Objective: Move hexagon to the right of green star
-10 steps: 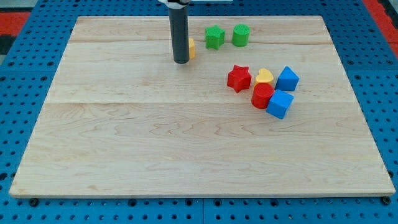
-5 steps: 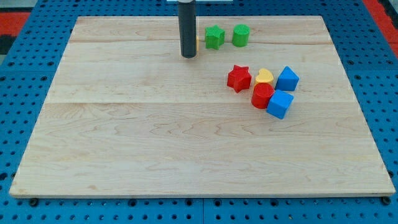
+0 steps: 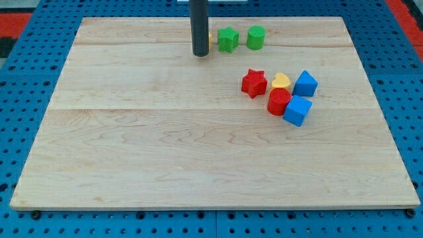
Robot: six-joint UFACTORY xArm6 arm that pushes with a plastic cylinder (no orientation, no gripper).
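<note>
My tip [image 3: 199, 55] rests on the wooden board [image 3: 132, 152] near the view's top, just left of the green star [image 3: 228, 39]. A yellow block [image 3: 209, 41] shows only as a thin sliver at the rod's right edge, between the rod and the green star; its shape cannot be made out. A green round-looking block [image 3: 256, 37] sits right of the green star, a small gap apart.
A cluster lies at the right middle: a red star [image 3: 254, 82], a yellow heart [image 3: 281, 80], a blue block [image 3: 305, 83], a red round block [image 3: 278, 101] and a second blue block [image 3: 297, 110].
My tip has moved right and toward the view's top. The yellow block has slid with it toward the green star and is now almost hidden behind the rod.
</note>
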